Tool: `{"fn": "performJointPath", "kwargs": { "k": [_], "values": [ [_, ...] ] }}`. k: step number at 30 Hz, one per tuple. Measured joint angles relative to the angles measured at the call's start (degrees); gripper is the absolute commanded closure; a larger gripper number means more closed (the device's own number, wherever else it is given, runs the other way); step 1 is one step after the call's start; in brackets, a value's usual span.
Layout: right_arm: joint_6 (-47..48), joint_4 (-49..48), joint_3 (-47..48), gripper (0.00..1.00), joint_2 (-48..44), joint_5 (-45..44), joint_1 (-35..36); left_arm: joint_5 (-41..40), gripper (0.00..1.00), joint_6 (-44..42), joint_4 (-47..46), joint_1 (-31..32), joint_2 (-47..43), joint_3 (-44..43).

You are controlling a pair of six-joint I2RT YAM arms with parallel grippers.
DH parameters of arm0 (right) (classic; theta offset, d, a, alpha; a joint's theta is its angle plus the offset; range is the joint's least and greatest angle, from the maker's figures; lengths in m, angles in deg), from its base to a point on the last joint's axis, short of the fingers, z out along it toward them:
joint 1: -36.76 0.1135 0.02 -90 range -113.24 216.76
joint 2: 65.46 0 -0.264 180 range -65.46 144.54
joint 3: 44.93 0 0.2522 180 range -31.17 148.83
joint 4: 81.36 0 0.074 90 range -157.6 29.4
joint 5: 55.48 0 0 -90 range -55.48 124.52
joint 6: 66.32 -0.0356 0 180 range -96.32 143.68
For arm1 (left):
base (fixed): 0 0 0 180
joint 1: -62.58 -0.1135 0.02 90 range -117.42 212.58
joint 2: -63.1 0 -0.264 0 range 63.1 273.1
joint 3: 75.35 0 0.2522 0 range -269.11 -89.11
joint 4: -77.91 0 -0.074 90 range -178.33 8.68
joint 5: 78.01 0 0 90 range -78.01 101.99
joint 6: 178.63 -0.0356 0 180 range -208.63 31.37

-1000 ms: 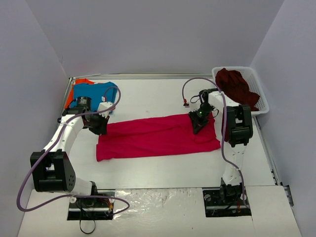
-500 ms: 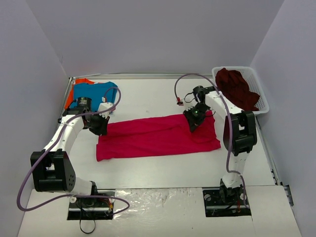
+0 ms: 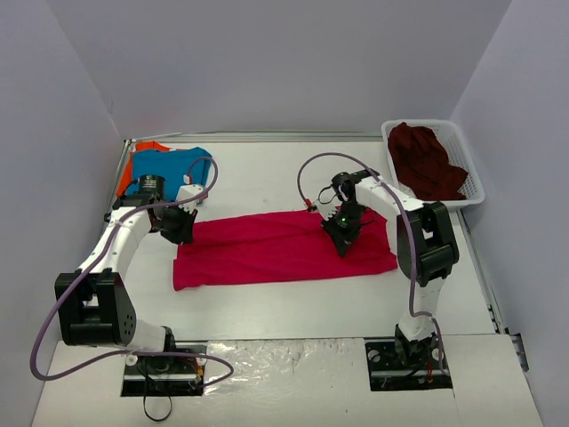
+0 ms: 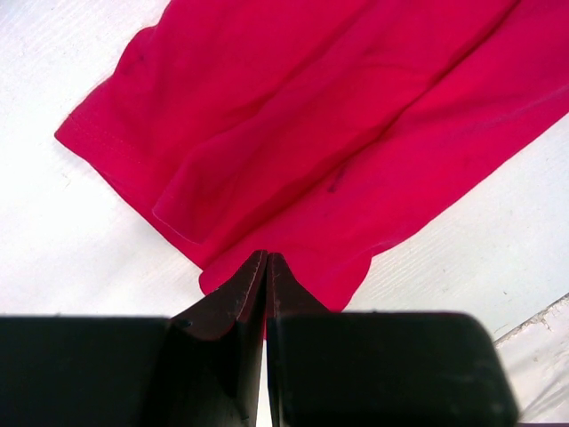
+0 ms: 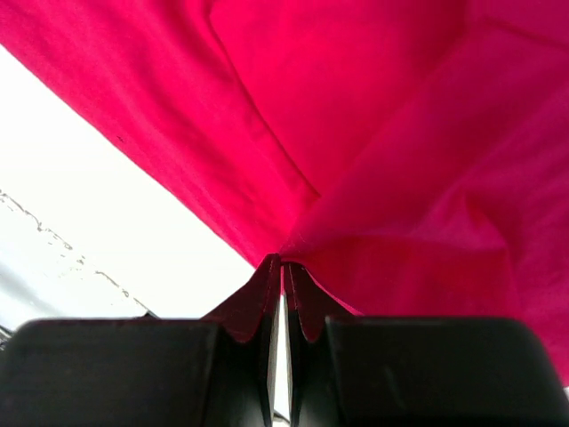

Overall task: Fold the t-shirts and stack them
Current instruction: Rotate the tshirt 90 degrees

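The crimson-pink t-shirt [image 3: 284, 247] lay flat in the middle of the counter. The left gripper [image 4: 267, 258] and the right gripper [image 5: 282, 264] each pinched its cloth, one toward each end. If either thin pinch slipped, the fold would probably come out crooked.

Plain crimson-pink t-shirt [image 3: 276, 246], blue t-shirt [image 3: 174, 165], orange t-shirt [image 3: 126, 176], maroon t-shirt [image 3: 425, 158].

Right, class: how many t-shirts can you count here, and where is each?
4. Crimson-pink t-shirt lies mid-table; blue t-shirt sits far left over the orange t-shirt; dark maroon t-shirt fills the white basket, far right. Others could be hidden underneath.
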Motion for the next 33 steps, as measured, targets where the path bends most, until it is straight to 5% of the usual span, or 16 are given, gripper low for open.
{"fn": "performJointPath", "kwargs": {
  "k": [5,8,18,20,22,23,25,26,27,29,33],
  "values": [
    [0.0,-0.2,-0.1,0.99,0.5,-0.5,2.8,0.0,0.98,0.0,0.0,0.0,0.0,0.0],
    [-0.1,-0.4,0.5,0.88,2.5,-0.4,4.0,0.0,0.98,0.0,0.0,0.0,0.0,0.0],
    [0.1,-0.1,3.1,0.75,7.0,0.5,5.9,0.0,0.95,-0.1,0.0,0.0,0.3,0.0],
    [0.3,0.7,3.1,0.70,5.8,0.7,5.9,0.1,0.81,-0.3,0.0,0.0,0.3,0.0],
    [0.3,1.0,2.7,0.61,2.9,0.6,5.7,0.3,0.78,-0.7,0.0,0.0,0.3,0.0],
    [0.3,1.1,2.4,0.41,0.7,0.5,5.5,0.4,0.75,-0.7,0.0,0.0,0.2,0.0],
    [-0.1,1.0,1.7,0.22,-5.3,-0.6,4.9,0.6,0.56,-1.3,-0.1,0.0,-0.2,0.2],
    [-0.7,-0.3,0.7,0.01,-9.7,-1.8,4.1,0.6,0.48,-1.5,-0.2,0.0,-0.5,0.3],
    [-1.5,-1.4,-0.2,0.00,-13.1,-3.4,3.3,0.7,0.29,-1.7,-0.4,0.0,-0.9,0.5],
    [-1.9,-4.5,-2.5,0.00,-20.6,-6.6,0.8,0.6,0.06,-1.9,-0.8,0.0,-1.9,0.9],
    [-2.4,-11.5,-7.5,0.00,-29.2,-4.7,-8.2,-1.8,0.06,-2.1,-4.0,1.9,-4.7,2.9]
  ]
}}
